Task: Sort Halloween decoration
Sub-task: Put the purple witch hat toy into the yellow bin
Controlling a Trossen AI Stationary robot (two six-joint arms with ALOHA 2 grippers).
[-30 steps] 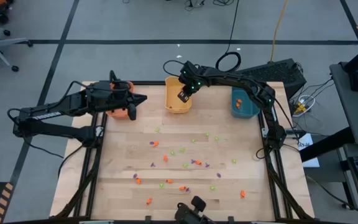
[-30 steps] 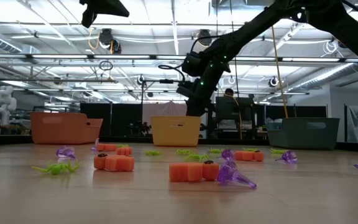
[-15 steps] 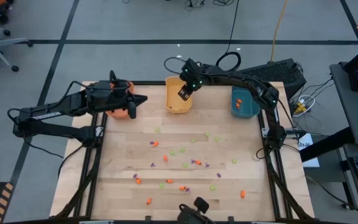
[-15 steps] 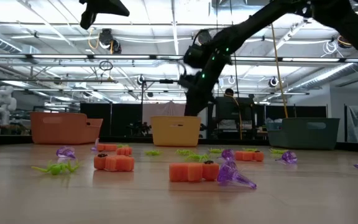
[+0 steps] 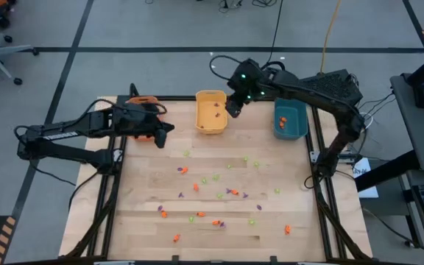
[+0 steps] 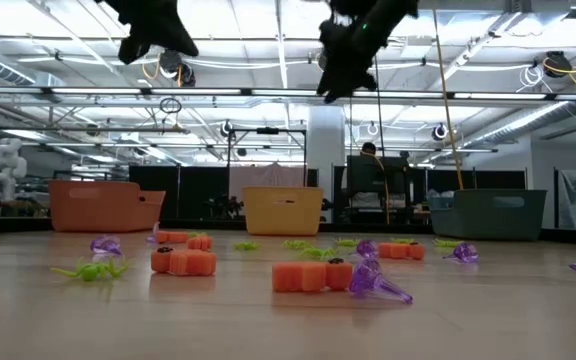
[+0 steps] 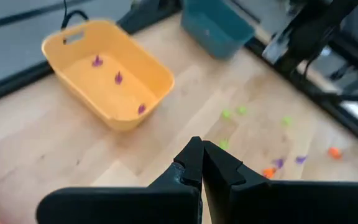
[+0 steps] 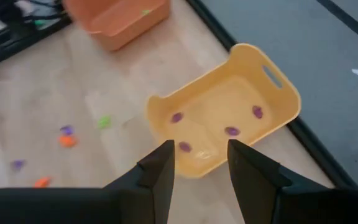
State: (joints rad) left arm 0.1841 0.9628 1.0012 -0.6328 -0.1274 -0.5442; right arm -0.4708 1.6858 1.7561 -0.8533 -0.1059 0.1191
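The Halloween decoration [image 5: 219,193] lay scattered over the middle and near half of the table [image 5: 146,221]: small orange, light green and purple pieces, none touching a bin. Four purple pieces already sat in the yellow bin [image 5: 210,112], clear in the right wrist view.

What your next pick turned on: everything loose lay on the operator side of both grippers, away from the bin row. The right gripper [image 5: 234,107] hung high, just beside the yellow bin's right edge, fingers [image 8: 160,165] apart with nothing between them, so released. The left gripper [image 5: 163,132] was clenched empty, near the orange bin [image 5: 143,132] at the table's left rear. By my read, the nearest loose piece to the left gripper was the green one [image 5: 186,154] just ahead of it; the right arm was closer to the green cluster around the table's centre-right.

You couldn't read a long axis on any piece from above; they were too small. The low view gave shape only for the front row: an orange block [image 6: 313,275] touching a purple piece [image 6: 373,282]. The orange bin was mostly covered by the left arm, a light green piece in it visible in the right wrist view; the teal bin [image 5: 289,121] showed an orange speck I couldn't identify.
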